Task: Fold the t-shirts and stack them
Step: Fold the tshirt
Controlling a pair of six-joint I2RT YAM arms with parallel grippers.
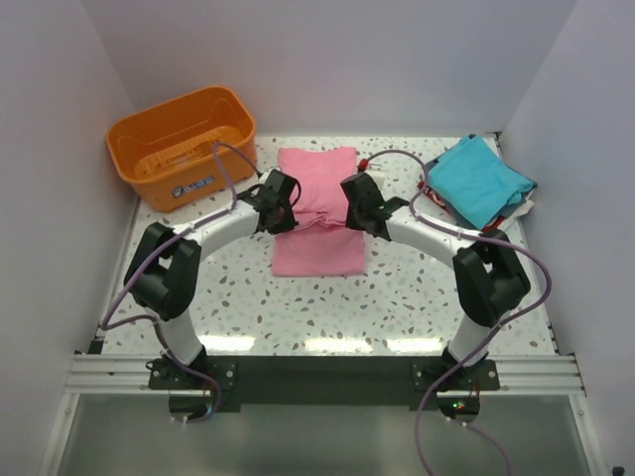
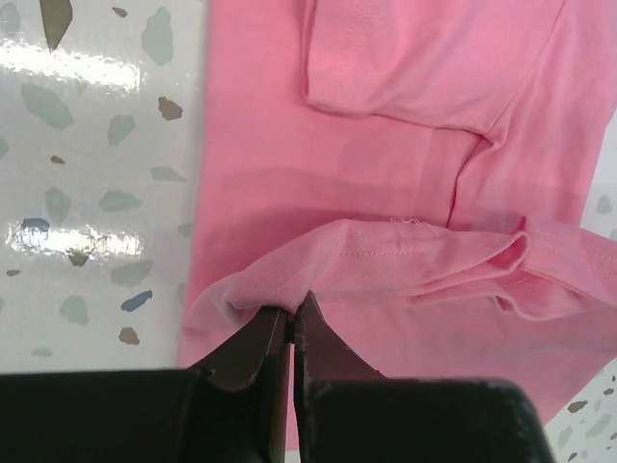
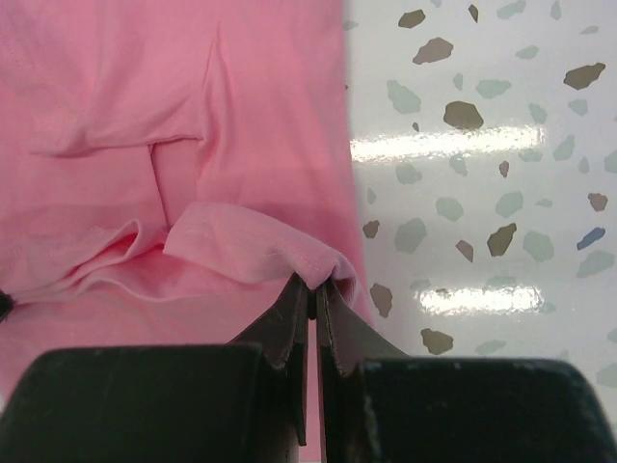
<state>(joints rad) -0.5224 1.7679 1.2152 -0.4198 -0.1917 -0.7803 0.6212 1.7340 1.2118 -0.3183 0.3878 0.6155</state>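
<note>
Speckled table [image 1: 417, 297] under pink t-shirt [image 1: 319, 253], left gripper [image 2: 292, 307] and right gripper [image 3: 315, 285] both clamped on its edges

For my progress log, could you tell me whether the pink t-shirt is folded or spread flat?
Partly folded: the pink t-shirt has its sides tucked in, and the left gripper and right gripper each pinch a raised edge.

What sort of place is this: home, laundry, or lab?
Most likely a lab test cell: white walls box in a speckled table, the left arm and right arm stand on an aluminium rail, and the props are an orange basket, a pink t-shirt and a folded stack.
</note>
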